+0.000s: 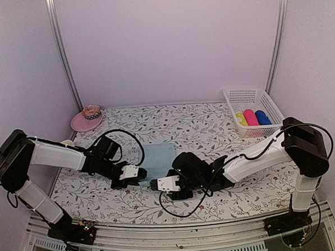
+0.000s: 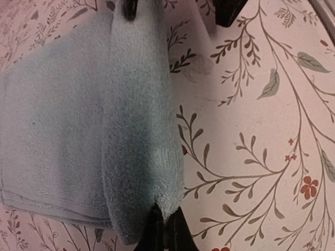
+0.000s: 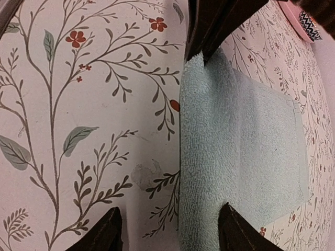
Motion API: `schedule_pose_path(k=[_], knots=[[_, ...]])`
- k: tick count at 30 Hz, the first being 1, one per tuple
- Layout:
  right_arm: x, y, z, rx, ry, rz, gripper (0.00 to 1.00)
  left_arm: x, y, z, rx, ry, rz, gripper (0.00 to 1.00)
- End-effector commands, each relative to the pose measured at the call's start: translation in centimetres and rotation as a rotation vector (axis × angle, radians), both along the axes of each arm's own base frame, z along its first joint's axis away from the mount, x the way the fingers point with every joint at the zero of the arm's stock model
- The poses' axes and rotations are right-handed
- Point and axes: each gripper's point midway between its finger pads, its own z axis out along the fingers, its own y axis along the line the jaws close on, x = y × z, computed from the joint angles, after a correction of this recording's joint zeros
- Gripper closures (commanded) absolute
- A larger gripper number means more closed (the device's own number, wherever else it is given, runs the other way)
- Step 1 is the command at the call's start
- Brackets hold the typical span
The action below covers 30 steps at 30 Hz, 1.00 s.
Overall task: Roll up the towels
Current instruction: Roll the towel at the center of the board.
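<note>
The pale aqua towel [image 1: 159,158] lies flat mid-table, its near edge turned over into a thick roll [image 2: 138,130]. In the left wrist view my left gripper [image 2: 166,217] is shut on one end of that roll. In the top view it [image 1: 141,172] sits at the towel's near left corner. My right gripper [image 3: 170,225] is open at the roll's [image 3: 207,157] other end. One finger [image 3: 238,232] rests on the cloth and the other stands over bare table. From above the right gripper [image 1: 155,185] is at the towel's near edge. I see no royal blue towel lying on the table.
A white basket [image 1: 231,94] at the back right holds a yellow, a pink and a deep blue bundle. A pink plate with a patterned bowl on it sits at the back left by the wall. The floral tablecloth [image 1: 212,129] covers the table. Cables loop near both wrists.
</note>
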Motion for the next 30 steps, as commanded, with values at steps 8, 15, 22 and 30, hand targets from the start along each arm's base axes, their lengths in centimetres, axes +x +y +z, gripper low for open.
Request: schedule_pose_path(k=[8,15,22,30], knots=[[2.6,0.9,-1.3,-0.040,-0.093,-0.081,0.40,-1.3,0.9,-1.1,0.029,0.100,0.005,1.00],[2.7,0.8,-3.1,-0.090,-0.081,-0.080,0.55,-1.2,1.0,-0.9,0.030,0.107,0.002,1.00],[3.3,0.5,-4.5,-0.135,-0.032,-0.116,0.76,-1.0,1.4,-0.5,0.027,0.094,0.000,1.00],[0.9,1.1,-4.2,-0.139,0.167,-0.065,0.90,0.8,1.7,1.9,-0.027,-0.027,0.050,0.65]])
